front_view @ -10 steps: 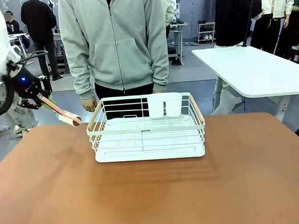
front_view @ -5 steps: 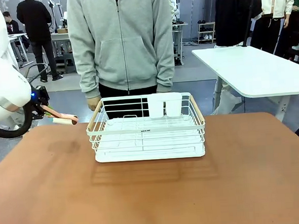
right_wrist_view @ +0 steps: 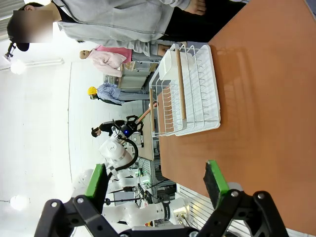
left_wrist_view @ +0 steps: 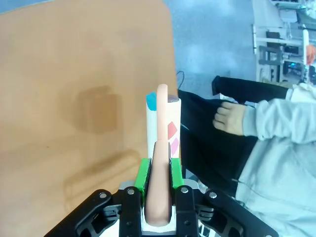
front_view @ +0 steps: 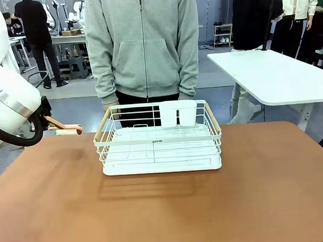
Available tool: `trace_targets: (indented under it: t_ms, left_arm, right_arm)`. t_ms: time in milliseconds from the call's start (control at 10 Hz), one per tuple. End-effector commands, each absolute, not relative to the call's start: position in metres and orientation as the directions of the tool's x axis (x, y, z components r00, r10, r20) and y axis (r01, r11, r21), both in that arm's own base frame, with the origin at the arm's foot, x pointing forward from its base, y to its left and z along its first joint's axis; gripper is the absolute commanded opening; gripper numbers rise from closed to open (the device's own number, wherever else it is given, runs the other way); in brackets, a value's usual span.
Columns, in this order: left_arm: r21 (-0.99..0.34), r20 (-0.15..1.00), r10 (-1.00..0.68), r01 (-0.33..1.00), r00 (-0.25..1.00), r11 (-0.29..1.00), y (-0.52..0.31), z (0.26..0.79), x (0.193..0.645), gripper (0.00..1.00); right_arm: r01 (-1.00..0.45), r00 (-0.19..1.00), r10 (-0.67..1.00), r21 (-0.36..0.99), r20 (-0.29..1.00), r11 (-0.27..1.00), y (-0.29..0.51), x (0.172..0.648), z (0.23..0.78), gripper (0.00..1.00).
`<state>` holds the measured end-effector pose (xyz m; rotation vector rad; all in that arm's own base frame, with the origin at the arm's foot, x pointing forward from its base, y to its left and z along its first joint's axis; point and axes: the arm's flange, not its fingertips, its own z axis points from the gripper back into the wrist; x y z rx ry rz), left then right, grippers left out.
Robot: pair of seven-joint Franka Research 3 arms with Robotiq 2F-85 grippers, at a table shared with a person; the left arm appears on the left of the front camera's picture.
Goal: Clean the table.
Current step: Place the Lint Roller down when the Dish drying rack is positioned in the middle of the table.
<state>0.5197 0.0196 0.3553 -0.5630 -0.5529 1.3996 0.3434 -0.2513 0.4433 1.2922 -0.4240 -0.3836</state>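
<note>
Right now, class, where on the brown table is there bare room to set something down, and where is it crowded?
The table is bare between the white dish rack and the near edge, and on both sides of the rack. The far middle is crowded: the rack stands there, close to the person.

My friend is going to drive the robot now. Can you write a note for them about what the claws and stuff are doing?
Left claw: shut on a pink-handled roller tool, held up past the table's left far corner.
Right claw: open, holding nothing, above the table.
White dish rack: at the table's far middle, in front of the person.
Done: tool lifted off the table.
Left: put the tool somewhere, perhaps in the rack.
</note>
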Motion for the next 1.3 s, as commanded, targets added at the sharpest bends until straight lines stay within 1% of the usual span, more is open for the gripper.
trace_targets:
  t_ms: [0,200,500,900,1000,1100,1200]
  left_arm:
    - [-0.657,-0.011,0.993,-0.750,0.118,0.081,0.050,0.298,0.511,0.22]
    - [-0.619,-0.009,0.993,-0.780,0.119,0.088,0.052,0.291,0.511,0.22]
    - [-0.581,0.025,0.990,-0.804,0.142,0.130,0.050,0.289,0.512,0.22]
    - [-0.569,0.042,0.986,-0.808,0.160,0.155,0.046,0.297,0.505,0.96]
    - [-0.573,0.069,0.984,-0.801,0.163,0.173,0.042,0.305,0.497,0.72]
    - [-0.576,0.085,0.982,-0.796,0.167,0.185,0.040,0.312,0.491,1.00]
    - [-0.571,0.105,0.977,-0.793,0.185,0.211,0.036,0.320,0.480,1.00]
  right_arm:
    - [0.021,0.861,-0.500,0.974,0.097,0.225,-0.249,0.340,0.445,1.00]
    - [0.021,0.861,-0.500,0.974,0.097,0.225,-0.249,0.340,0.445,1.00]
    - [0.021,0.861,-0.500,0.974,0.097,0.225,-0.249,0.340,0.445,1.00]
    - [0.021,0.861,-0.500,0.974,0.097,0.225,-0.249,0.340,0.445,1.00]
    - [0.021,0.861,-0.500,0.974,0.097,0.225,-0.249,0.340,0.445,1.00]
    - [0.021,0.861,-0.500,0.974,0.097,0.225,-0.249,0.340,0.445,1.00]
    - [0.021,0.861,-0.500,0.974,0.097,0.225,-0.249,0.340,0.445,1.00]
